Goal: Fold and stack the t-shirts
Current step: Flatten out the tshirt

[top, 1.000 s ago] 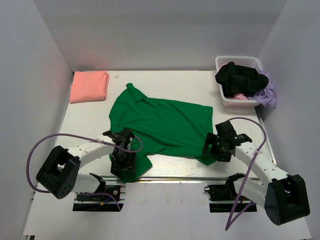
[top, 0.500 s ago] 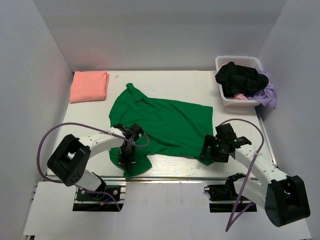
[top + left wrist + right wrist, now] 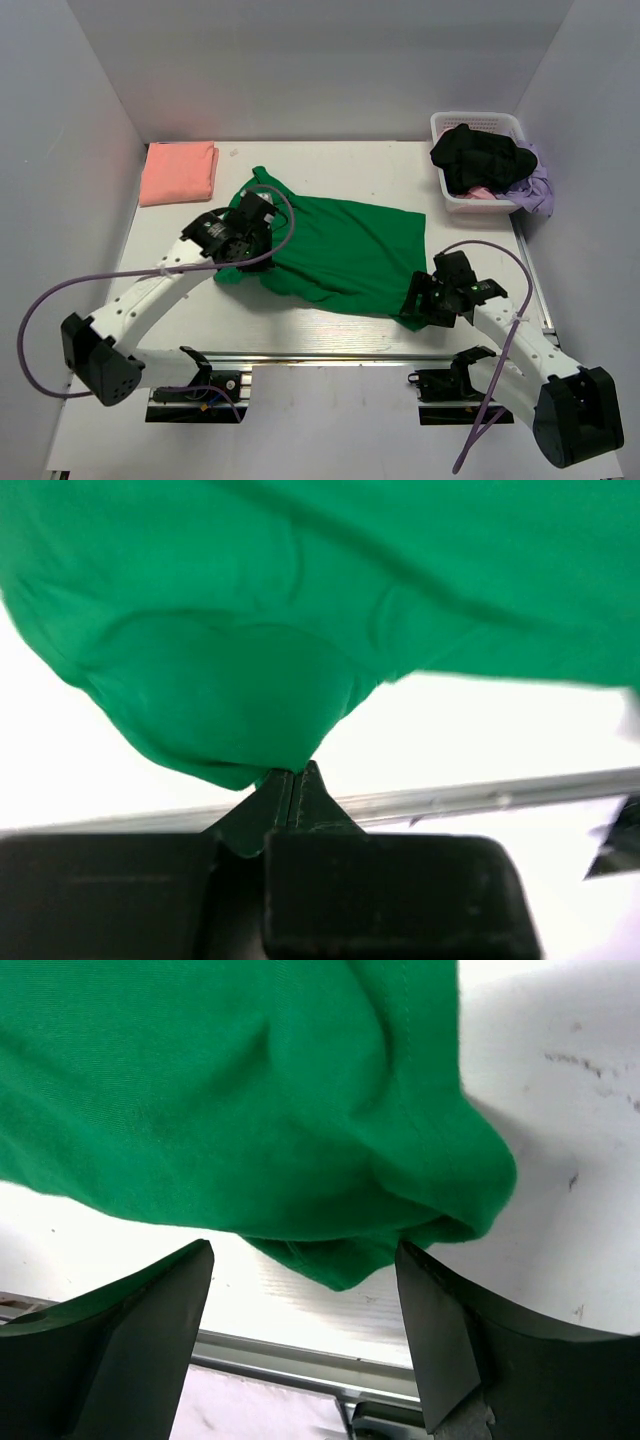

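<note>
Bright green t-shirt [image 3: 345, 250] of soft cloth is not folded yet. It lies spread out and wrinkly on the flat white table [image 3: 330, 160], between the two pincers. The black left pincer [image 3: 292, 780] is pressed together on a bunched bit of the green t-shirt's edge. The cloth puffs out in front of its tips like a little bag and looks lifted off the table. From above, most of the shirt stretches away to the right of this pincer.

The black right pincer [image 3: 300, 1250] is spread wide. A rumpled corner of the green t-shirt sits just in front of it, between its two fingers [image 3: 130, 1320]. They do not squeeze it, and I cannot tell if they touch it.

A salmon-pink t-shirt [image 3: 180, 172] of soft cloth is folded into a neat flat block. It rests a little beyond the left pincer, off to its left, apart from the green one. So I think one shirt is done and one is only begun. The green t-shirt needs its folds, and then it must go on the pink t-shirt.

Far beyond the right pincer stands a white plastic basket [image 3: 475, 117] holding black cloth [image 3: 480, 155] and purple cloth [image 3: 540, 188]; I cannot tell what those are
</note>
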You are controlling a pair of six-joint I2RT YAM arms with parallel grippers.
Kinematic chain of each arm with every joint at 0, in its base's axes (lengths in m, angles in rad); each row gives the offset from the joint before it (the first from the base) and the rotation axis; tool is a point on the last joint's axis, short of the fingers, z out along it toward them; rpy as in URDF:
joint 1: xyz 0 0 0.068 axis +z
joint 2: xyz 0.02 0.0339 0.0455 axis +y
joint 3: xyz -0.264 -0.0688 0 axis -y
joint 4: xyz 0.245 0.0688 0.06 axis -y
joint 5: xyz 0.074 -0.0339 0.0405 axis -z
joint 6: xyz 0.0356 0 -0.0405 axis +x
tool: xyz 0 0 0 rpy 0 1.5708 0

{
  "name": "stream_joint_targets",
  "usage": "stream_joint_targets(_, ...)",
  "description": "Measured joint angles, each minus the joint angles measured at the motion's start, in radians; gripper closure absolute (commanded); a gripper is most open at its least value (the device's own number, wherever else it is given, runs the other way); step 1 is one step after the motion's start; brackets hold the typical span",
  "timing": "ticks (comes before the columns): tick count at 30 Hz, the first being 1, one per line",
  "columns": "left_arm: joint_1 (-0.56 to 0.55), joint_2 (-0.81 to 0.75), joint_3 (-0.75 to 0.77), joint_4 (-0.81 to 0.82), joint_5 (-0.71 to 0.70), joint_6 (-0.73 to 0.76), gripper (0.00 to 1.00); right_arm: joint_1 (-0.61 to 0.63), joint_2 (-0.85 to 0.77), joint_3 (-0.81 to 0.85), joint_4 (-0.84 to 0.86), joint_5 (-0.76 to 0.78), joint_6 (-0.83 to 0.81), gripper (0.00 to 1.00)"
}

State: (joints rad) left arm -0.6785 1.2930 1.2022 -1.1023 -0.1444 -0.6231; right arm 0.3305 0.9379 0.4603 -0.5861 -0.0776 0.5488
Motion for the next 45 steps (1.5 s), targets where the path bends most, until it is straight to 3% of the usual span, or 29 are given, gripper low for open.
stream_joint_targets(5,0.002,-0.074,0.089,0.045,-0.084,0.041,1.00,0.000,-0.023,0.000,-0.048,0.021,0.047,0.21)
stream_joint_targets(12,0.002,-0.132,0.112,0.262,-0.175,0.118,1.00,0.004,-0.014,-0.016,-0.056,0.022,0.079,0.27)
stream_joint_targets(17,0.002,-0.159,0.102,0.394,-0.206,0.149,1.00,0.011,0.017,-0.028,-0.011,-0.011,0.079,0.41)
stream_joint_targets(19,0.002,-0.158,0.102,0.418,-0.220,0.159,1.00,0.018,0.027,-0.031,0.009,-0.020,0.078,0.49)
stream_joint_targets(20,0.002,-0.156,0.102,0.426,-0.227,0.163,1.00,0.020,0.035,-0.032,0.017,-0.024,0.076,0.59)
stream_joint_targets(21,0.002,-0.154,0.102,0.434,-0.234,0.165,1.00,0.023,0.044,-0.032,0.025,-0.026,0.073,0.86)
stream_joint_targets(22,0.002,-0.153,0.102,0.440,-0.240,0.168,1.00,0.025,0.055,-0.032,0.031,-0.028,0.065,0.99)
stream_joint_targets(28,0.006,-0.147,0.102,0.473,-0.277,0.182,1.00,0.026,0.082,-0.002,0.007,-0.020,0.037,1.00)
stream_joint_targets(38,0.009,-0.126,0.103,0.526,-0.366,0.223,1.00,0.026,0.016,0.269,-0.057,0.020,-0.083,1.00)
stream_joint_targets(45,0.014,-0.056,0.163,0.547,-0.522,0.279,1.00,0.024,0.032,0.465,-0.148,0.206,-0.162,1.00)
